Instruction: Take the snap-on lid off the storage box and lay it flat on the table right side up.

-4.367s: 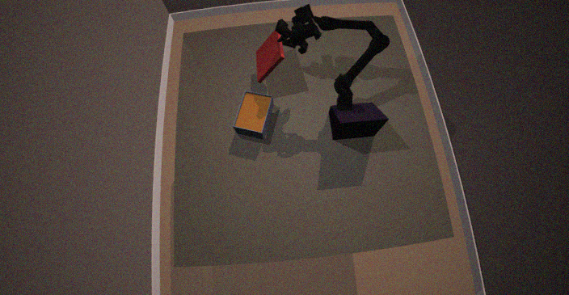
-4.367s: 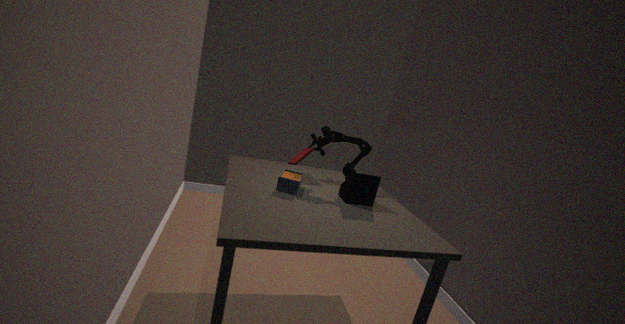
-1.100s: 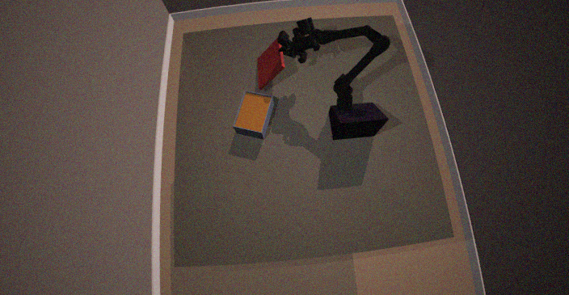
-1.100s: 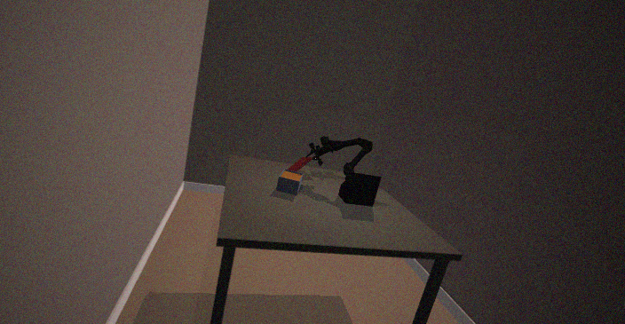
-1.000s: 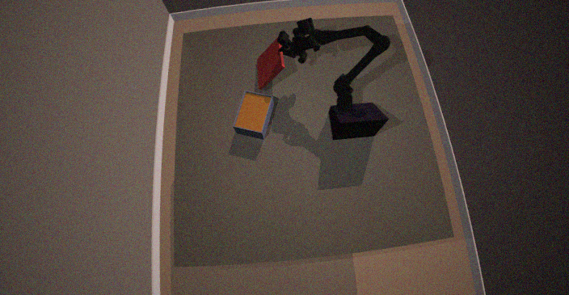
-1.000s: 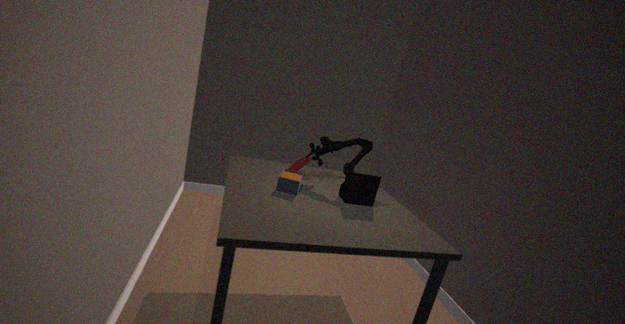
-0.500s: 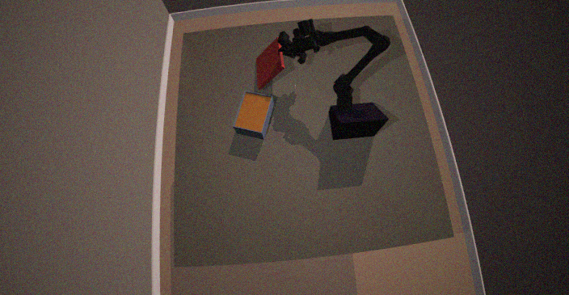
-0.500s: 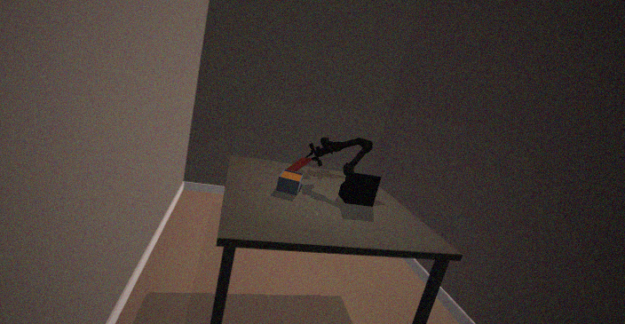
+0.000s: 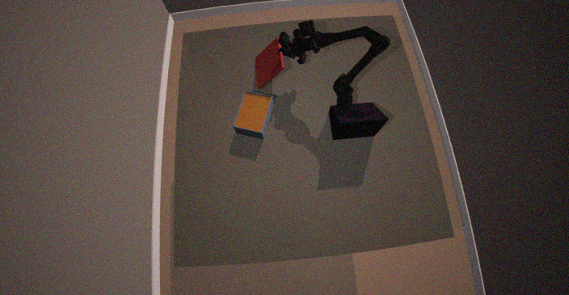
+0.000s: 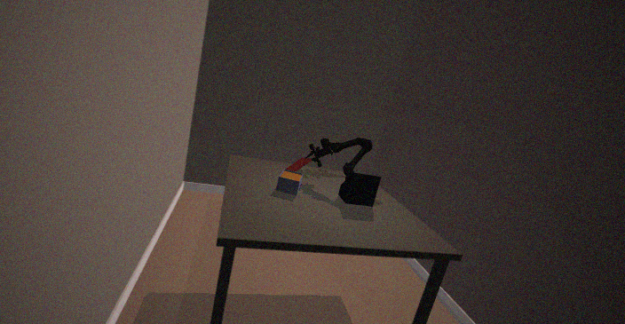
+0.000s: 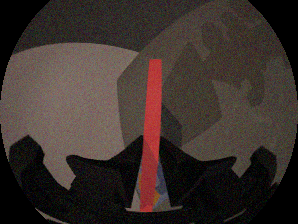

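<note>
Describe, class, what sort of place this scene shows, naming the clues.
Probably a bare indoor test room, not a home or workshop: one dark-legged table stands in a corner of plain walls with a white baseboard, carrying only the robot arm, its red lid and the storage box.

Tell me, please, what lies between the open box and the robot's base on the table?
Only bare table with shadows lies between the box and the base, as the top view shows.

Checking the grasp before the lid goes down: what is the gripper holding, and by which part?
The gripper is shut on the red lid, gripping its edge; the lid hangs tilted.
</note>
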Controlling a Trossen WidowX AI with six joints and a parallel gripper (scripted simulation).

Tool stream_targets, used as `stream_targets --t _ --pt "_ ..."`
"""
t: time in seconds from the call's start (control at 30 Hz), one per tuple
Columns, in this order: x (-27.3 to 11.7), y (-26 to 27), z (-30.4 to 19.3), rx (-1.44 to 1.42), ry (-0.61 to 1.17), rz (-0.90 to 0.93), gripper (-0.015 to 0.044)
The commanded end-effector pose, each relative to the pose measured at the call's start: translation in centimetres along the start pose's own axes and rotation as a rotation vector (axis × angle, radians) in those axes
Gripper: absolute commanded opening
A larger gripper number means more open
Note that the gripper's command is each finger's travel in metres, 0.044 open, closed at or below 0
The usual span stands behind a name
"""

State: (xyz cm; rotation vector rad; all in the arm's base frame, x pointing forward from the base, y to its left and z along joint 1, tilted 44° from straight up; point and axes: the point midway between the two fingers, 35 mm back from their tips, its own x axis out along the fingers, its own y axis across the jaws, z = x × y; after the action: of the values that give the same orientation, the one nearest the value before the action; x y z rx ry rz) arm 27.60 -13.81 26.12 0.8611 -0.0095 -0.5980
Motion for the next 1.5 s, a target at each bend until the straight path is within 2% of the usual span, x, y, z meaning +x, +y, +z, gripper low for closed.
stream_targets --t 0.0,1.47 --pt "1.0 -1.8 -0.4 -0.005 0.005 -0.055 0.0000" --pt "3.1 -4.6 -0.4 -0.007 0.004 -0.055 0.0000"
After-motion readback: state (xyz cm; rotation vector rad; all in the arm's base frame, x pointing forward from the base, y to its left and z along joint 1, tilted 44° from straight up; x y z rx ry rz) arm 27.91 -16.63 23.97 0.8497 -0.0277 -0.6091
